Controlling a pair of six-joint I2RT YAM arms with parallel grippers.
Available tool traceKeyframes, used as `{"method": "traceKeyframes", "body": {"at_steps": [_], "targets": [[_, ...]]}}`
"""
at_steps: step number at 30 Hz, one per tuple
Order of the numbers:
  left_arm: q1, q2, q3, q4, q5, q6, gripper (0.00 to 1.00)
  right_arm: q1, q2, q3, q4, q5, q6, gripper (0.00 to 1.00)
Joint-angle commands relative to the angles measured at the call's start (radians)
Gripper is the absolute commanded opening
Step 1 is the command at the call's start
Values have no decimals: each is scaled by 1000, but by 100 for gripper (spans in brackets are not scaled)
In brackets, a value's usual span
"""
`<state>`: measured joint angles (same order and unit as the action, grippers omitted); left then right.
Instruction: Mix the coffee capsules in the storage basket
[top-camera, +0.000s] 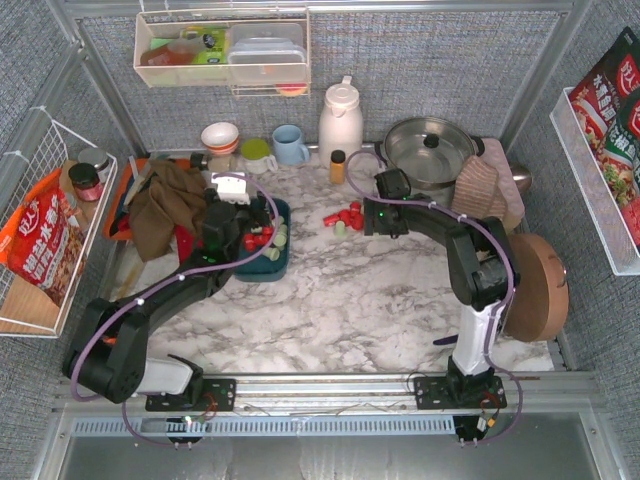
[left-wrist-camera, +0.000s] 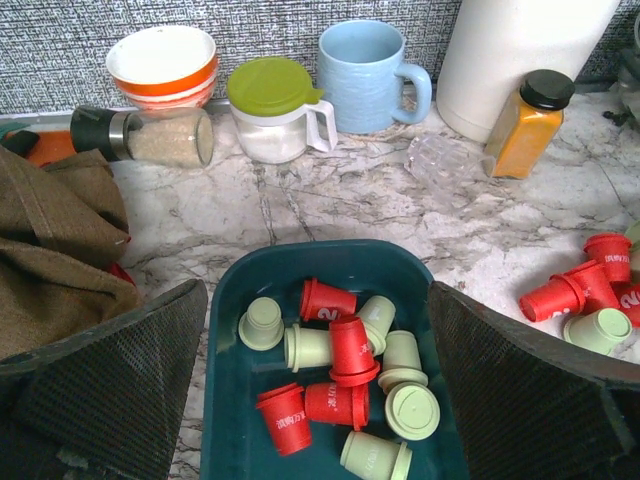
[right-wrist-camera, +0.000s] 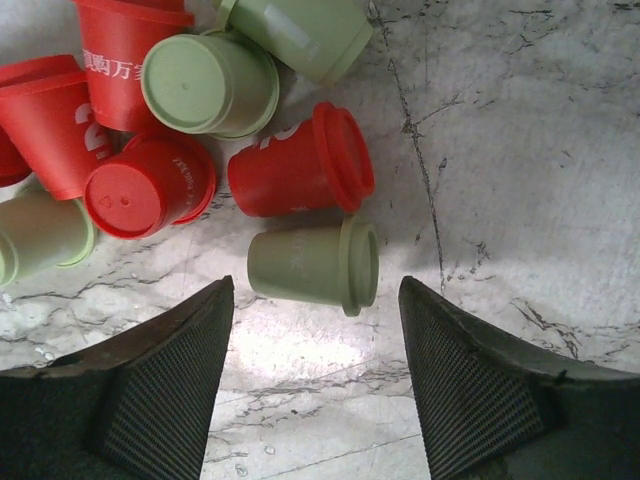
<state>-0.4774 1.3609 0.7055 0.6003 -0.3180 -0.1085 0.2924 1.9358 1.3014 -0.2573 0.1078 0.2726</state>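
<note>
Two hands gape empty: the right hand (right-wrist-camera: 315, 300) straddles a green capsule (right-wrist-camera: 310, 262) lying on the bench (right-wrist-camera: 520, 150), and the left hand (left-wrist-camera: 316, 292) hangs wide over the storage basket (left-wrist-camera: 330, 250). A skewed pinch could roll it away. The storage basket holds four red and six green coffee capsules (left-wrist-camera: 350, 350).

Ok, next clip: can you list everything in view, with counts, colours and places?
storage basket: one, dark teal, centre-left
coffee capsules: about ten, red and mint green, in the basket
loose capsules: small heap, red and green, on the table right of the basket
mug: one, blue, back wall
thermos: one, white, back centre
pot: one, steel, back right
cloth: one, brown, left of basket
left gripper: one, black, open above the basket
right gripper: one, black, open over the loose capsules
</note>
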Motion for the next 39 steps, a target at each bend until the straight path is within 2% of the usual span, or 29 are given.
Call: {"method": "traceKeyframes", "body": {"at_steps": [1,11,19,22,26,29,32,36,39], "targets": [[0,-5,1,35,2,5,99,2,24,29,-20,24,-27,69],[0,4,2,32,12,4,99,24,79,76,-40,76,-75,62],[0,13,2,48,87,8,99,43,16,37,-30,79,-80,42],[-1,17,-11,85,199,26,99,48,-44,0,-20,54,-61,38],[-22,22,-51,188,430,105,99,53,-164,-100,39,-64,3,34],[-60,14,-102,281,587,214,99,62,-282,-220,159,-201,64,33],[-114,1,-167,353,759,362,99,80,-415,-368,349,-339,121,32],[-160,14,-209,413,855,416,99,128,-559,-502,549,-488,186,32],[-175,28,-225,432,911,450,99,175,-620,-545,629,-567,205,32]]}}
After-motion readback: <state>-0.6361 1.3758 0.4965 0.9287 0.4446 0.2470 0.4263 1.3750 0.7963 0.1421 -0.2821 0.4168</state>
